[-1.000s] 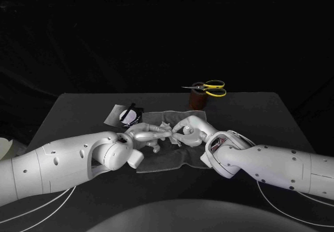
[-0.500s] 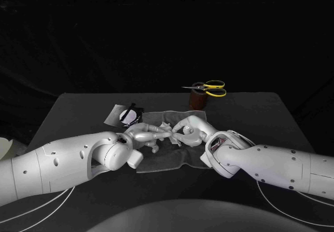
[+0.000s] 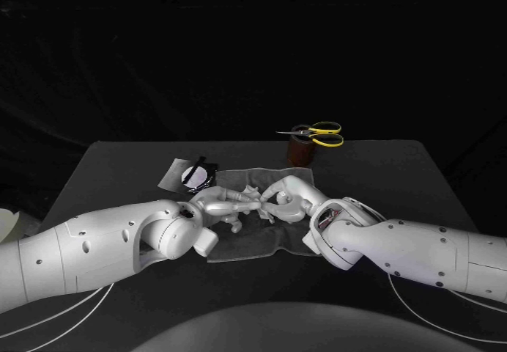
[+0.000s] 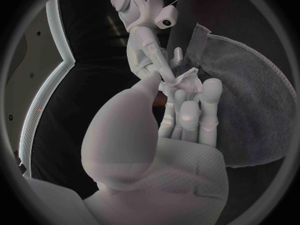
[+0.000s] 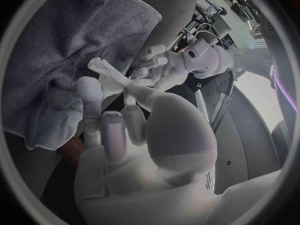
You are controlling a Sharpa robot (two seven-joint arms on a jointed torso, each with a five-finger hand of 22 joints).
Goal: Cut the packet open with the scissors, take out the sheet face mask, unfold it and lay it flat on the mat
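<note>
One crumpled white mask [image 4: 181, 81], tightly bunched.

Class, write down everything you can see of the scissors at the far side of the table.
The scissors have yellow loop handles and slim, metal-looking blades, shut together. They lie roughly level, blades pointing to the robot's left, across the top of a brown cylinder standing just beyond the grey mat. Only the cylinder appears to touch them; the left hand and right hand are away over the mat.

White arms [image 3: 95, 249], silver robot hands [image 3: 224, 202]
</note>
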